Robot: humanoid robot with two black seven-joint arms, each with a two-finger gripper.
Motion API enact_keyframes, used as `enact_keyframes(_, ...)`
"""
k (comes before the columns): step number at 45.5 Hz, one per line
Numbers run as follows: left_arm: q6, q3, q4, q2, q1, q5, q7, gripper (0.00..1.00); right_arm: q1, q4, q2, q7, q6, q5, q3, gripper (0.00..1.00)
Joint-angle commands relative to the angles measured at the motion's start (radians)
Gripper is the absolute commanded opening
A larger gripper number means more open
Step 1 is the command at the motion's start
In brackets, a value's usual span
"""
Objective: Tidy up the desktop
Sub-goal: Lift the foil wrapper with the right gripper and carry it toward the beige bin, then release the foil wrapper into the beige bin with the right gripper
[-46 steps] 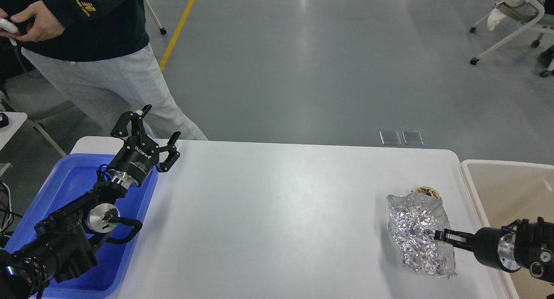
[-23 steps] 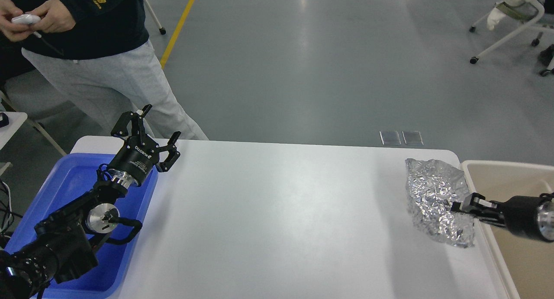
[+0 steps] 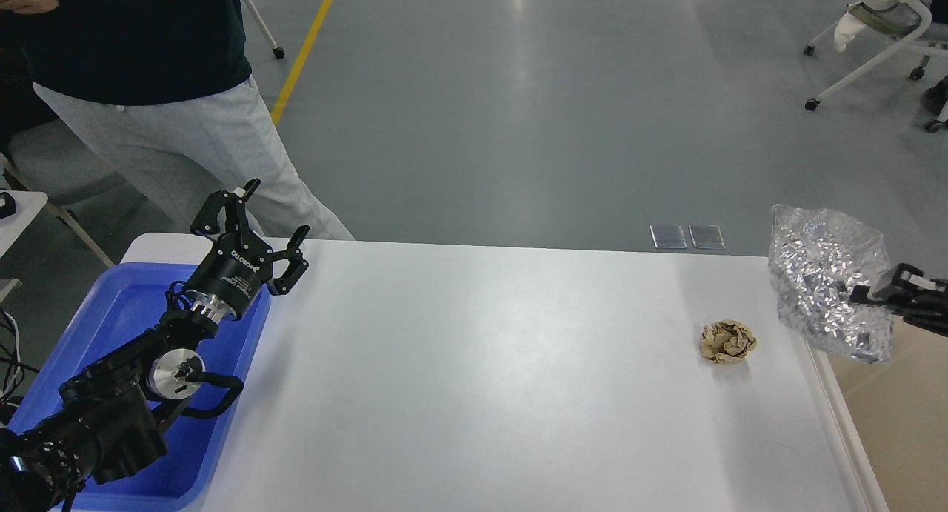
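Desktop [image 3: 474, 378]: glossy white, nearly bare, lying below and between both grippers. One crumpled brown paper ball [image 3: 728, 341] resting on it toward the right end, down and to the left of the right fingertips, well apart from them. Crinkled silver foil bag [image 3: 826, 290] held aloft past the desktop's right edge, hanging over the near rim of the beige bin [image 3: 844, 408].

Step in hand, by the look of it: dropping the foil into the bin. To do it well: carry the bag further right until its whole bulk hangs clear of the rim and the desktop edge, lower a little so the light foil cannot drift or catch on the wall, then release cleanly and draw back without snagging the crinkles. Paper ball likely next.

Right gripper [image 3: 859, 296]: fingers pressed together on the bag's right side, pinching a fold of foil; most of the bag spreading left and above the tips. Arm mostly cut off at the frame's edge.

Left gripper [image 3: 255, 227]: fingers spread wide, holding nothing, touching nothing, raised over the desktop's far left corner with the blue tray [image 3: 111, 312] just below and behind the wrist. Person [image 3: 148, 82] standing beyond those fingertips, off the desktop.
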Motion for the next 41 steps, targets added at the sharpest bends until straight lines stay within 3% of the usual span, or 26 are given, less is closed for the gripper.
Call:
enact_keyframes(1,0.000,0.000,0.000,0.000,0.000,0.000,0.000,1.00,-0.025,-0.262,0.077,0.000,-0.043,0.013,0.000,0.00)
enact_keyframes(8,0.000,0.000,0.000,0.000,0.000,0.000,0.000,1.00,-0.145,-0.456,0.193,0.005,-0.167,0.012,-0.003,0.00)
enact_keyframes(21,0.000,0.000,0.000,0.000,0.000,0.000,-0.002,1.00,-0.301,-0.748,0.354,0.046,-0.287,-0.004,-0.039,0.00)
enact_keyframes(29,0.000,0.000,0.002,0.000,0.000,-0.001,-0.002,1.00,-0.344,-0.856,0.422,0.074,-0.385,-0.018,-0.226,0.00)
enact_keyframes(41,0.000,0.000,0.002,0.000,0.000,-0.002,-0.002,1.00,-0.378,-0.966,0.497,0.071,-0.503,-0.022,-0.512,0.00)
